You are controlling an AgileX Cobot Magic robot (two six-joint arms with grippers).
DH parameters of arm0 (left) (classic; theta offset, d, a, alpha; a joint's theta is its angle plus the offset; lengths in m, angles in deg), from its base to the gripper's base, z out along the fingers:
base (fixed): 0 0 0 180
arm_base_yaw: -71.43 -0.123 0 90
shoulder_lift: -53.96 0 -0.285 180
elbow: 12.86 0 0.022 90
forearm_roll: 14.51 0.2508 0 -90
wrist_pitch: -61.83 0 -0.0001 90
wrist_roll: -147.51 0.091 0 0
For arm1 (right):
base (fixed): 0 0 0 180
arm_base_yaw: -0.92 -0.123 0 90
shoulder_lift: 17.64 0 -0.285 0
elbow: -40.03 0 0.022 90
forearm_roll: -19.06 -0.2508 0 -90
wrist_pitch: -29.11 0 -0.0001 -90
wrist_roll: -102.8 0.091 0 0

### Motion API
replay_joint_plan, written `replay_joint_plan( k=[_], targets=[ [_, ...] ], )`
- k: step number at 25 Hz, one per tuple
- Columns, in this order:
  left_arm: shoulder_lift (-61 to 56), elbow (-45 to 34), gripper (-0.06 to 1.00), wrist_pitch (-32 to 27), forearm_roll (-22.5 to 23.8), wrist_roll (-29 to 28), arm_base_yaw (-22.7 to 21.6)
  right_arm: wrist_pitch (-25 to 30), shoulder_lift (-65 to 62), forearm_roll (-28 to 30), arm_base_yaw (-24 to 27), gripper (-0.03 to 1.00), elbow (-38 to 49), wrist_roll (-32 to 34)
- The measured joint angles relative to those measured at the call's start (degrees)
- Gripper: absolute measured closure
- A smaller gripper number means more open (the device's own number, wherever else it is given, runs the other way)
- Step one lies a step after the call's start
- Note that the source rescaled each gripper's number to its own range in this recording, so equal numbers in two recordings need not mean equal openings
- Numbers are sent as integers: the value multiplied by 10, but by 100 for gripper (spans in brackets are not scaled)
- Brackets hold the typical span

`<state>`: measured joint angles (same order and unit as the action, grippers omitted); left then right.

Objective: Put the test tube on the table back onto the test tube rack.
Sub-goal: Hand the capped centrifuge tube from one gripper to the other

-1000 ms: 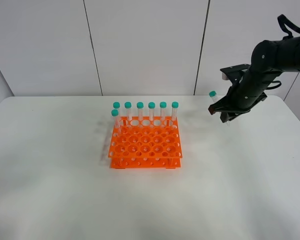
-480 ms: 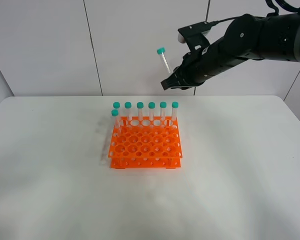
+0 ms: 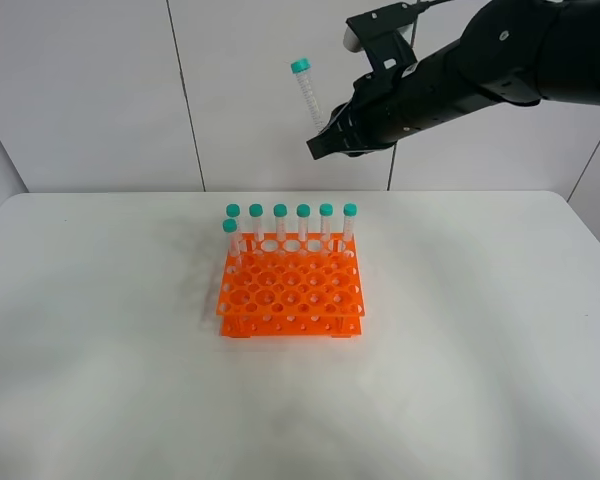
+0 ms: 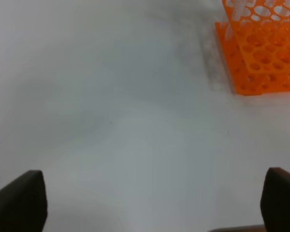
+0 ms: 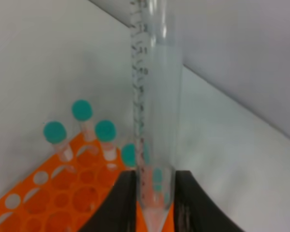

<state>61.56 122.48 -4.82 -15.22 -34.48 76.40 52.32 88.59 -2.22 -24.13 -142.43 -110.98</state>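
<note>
Well, from the high camera the right gripper (image 3: 323, 142) hangs well above the table (image 3: 100, 350), up by the wall behind the test tube rack (image 3: 290, 292). Its jaws are closed on the tapered lower end of the test tube (image 3: 307, 95). The tube stands cap uppermost, leaning a little away from the arm. Below, seven capped tubes (image 3: 280, 224) stand in the rack, six along the back row and one at the left end of the next row. The other holes look free. The left arm is out of this view.

The left wrist camera shows the left gripper (image 4: 150, 198) with its jaws spread wide and nothing between them. Only bare table lies beneath, with a corner of the orange rack well off to one side.

The right wrist camera looks along the clear tube, its tip pinched between the two dark fingers (image 5: 121, 203). The teal caps and orange grid show beyond it.

I'd say the carrying step is in hand: the tube is off the table, held aloft, and not yet over a hole. The next move calls for bringing it upright above a free hole and lowering it straight. With the grip so low on the tube, little tip shows below the fingers, so the release probably has to come just as the tip enters.
</note>
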Motion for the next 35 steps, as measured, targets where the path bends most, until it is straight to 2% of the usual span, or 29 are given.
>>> replay_joint_plan(
  k=[5, 12, 16, 21, 25, 30, 35],
  targets=[
    [0, 0, -6, 0, 0, 0, 0, -54, -1, 46, -63, 97, 0, 2],
    [0, 0, -6, 0, 0, 0, 0, -178, -1, 50, -136, 97, 3, 2],
    [0, 0, -6, 0, 0, 0, 0, -250, -1, 48, -167, 97, 41, 2],
    [0, 0, -6, 0, 0, 0, 0, -346, -1, 48, -175, 97, 120, 19],
    [0, 0, -6, 0, 0, 0, 0, -398, -9, 56, -175, 97, 180, 53],
    [0, 0, -6, 0, 0, 0, 0, -450, -31, 112, -175, 97, 249, 119],
    [0, 0, -6, 0, 0, 0, 0, -468, -40, 183, -175, 97, 289, 195]
  ],
)
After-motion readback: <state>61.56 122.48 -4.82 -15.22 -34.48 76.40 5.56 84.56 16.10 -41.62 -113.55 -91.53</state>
